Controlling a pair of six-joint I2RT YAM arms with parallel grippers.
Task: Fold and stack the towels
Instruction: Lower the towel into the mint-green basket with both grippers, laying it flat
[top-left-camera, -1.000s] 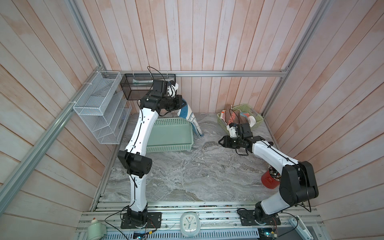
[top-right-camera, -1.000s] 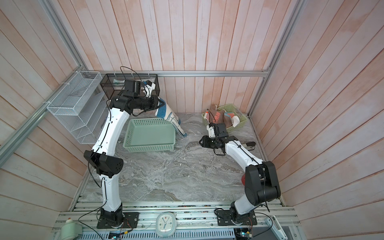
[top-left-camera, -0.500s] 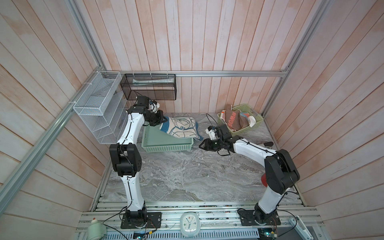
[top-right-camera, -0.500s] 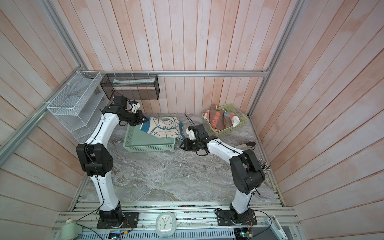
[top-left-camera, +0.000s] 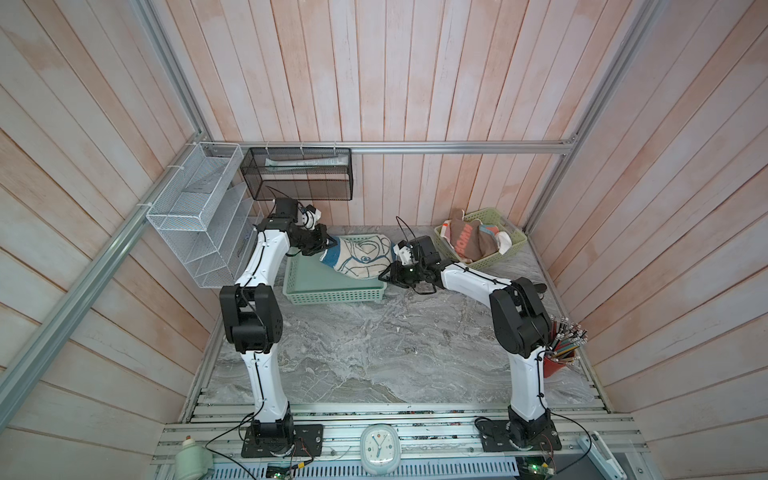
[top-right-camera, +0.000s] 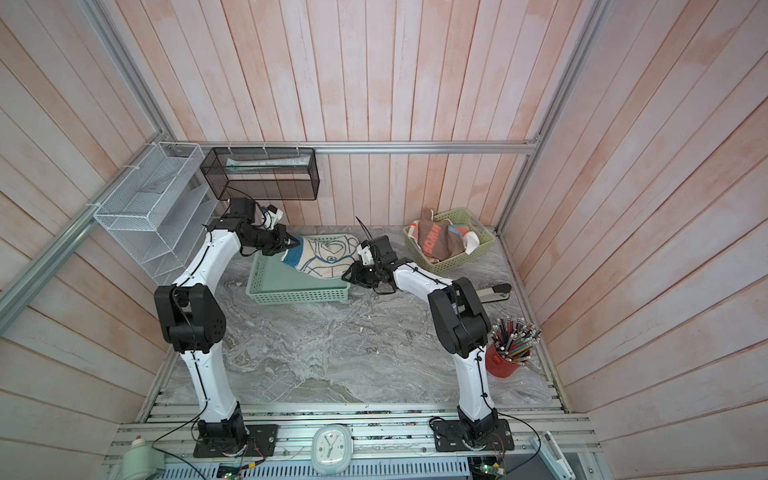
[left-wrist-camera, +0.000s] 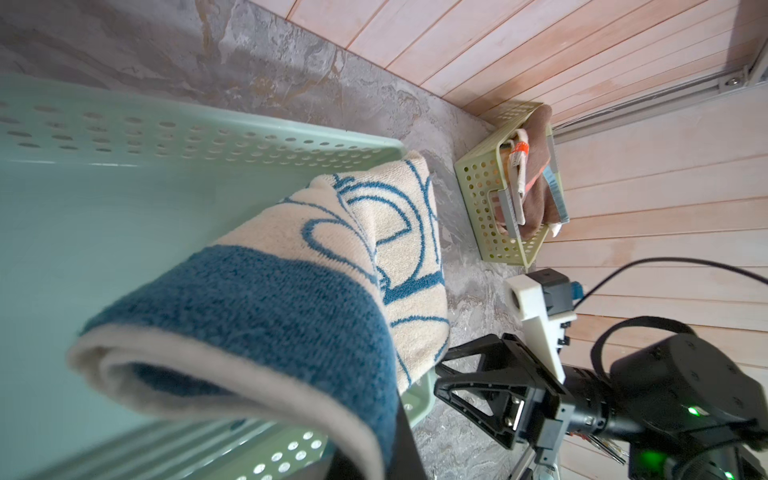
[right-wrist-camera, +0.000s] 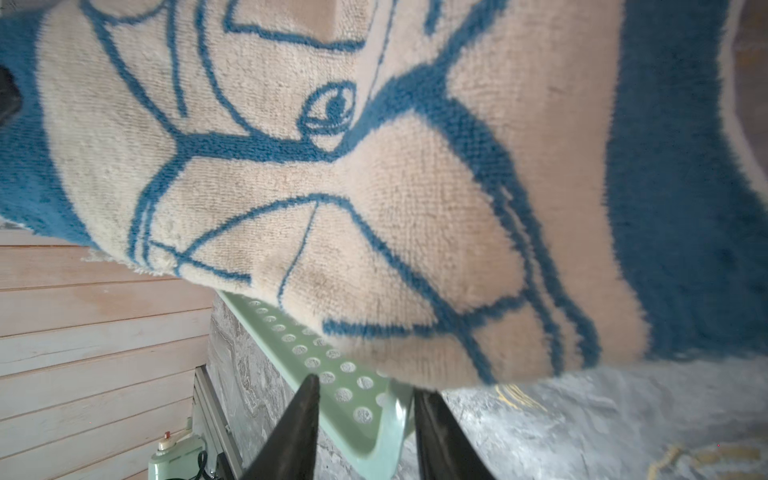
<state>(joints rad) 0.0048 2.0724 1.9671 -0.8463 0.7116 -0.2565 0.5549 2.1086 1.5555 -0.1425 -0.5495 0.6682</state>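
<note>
both arms stretch to the back, their grippers turned toward each other.

the left white-and-black robot arm (top-left-camera: 266, 266) rises from its base at the front, bends at its black elbow and sends its forearm up and back, the wrist turned toward the middle; the left black parallel gripper (top-left-camera: 323, 245) has its jaws pressed together on the blue end of a cream terry towel with blue border (top-left-camera: 361, 259). the right white-and-black robot arm (top-left-camera: 469, 278) folds at its elbow and runs its forearm low, back and toward the middle, ending in the right black parallel gripper (top-left-camera: 382, 278), whose dark tapered fingers (right-wrist-camera: 299, 415) stand parted with a clear gap between them. the two grippers point at each other, apart.
</note>
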